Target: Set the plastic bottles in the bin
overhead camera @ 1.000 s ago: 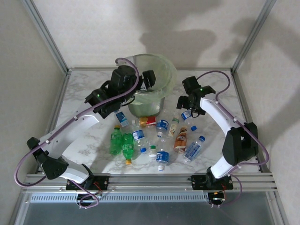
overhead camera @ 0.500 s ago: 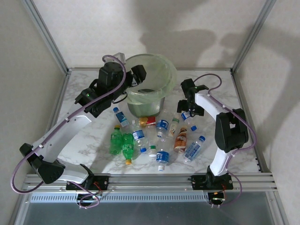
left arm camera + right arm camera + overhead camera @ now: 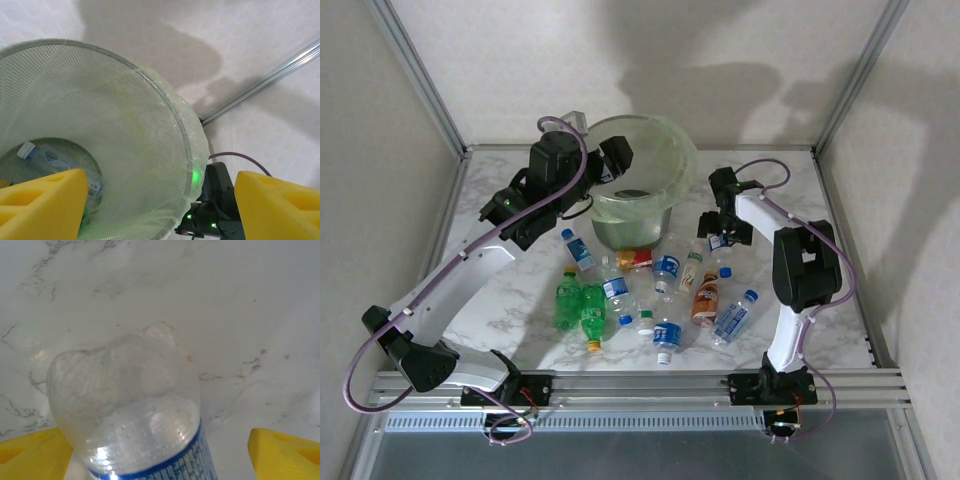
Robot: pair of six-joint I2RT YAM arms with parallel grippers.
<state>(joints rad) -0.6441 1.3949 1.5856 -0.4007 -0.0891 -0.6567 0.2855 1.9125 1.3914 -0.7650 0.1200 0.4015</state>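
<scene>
The bin (image 3: 672, 172), a round grey can with a pale green liner, stands at the back centre. A clear bottle (image 3: 55, 161) lies on its floor. My left gripper (image 3: 612, 160) hangs open over the bin's left rim, and in the left wrist view the left gripper (image 3: 159, 182) has nothing between its yellow fingers (image 3: 42, 200). Several plastic bottles lie in front of the bin: green ones (image 3: 580, 305), a red-labelled one (image 3: 638, 258), a brown-orange one (image 3: 705, 298). My right gripper (image 3: 719, 240) is low over a clear blue-labelled bottle (image 3: 130, 405); the right gripper (image 3: 160, 442) straddles it, open, its right finger apart from it.
Metal frame posts (image 3: 840, 90) rise at the table's back corners and a rail (image 3: 640, 380) runs along the near edge. The marble tabletop (image 3: 510, 290) has free room at left and at far right. The right arm's elbow (image 3: 805, 265) stands upright beside the bottle pile.
My left gripper has drawn back toward the bin's left rim. The right gripper has come down over the clear bottle and its jaws have narrowed; its elbow has swung in.
</scene>
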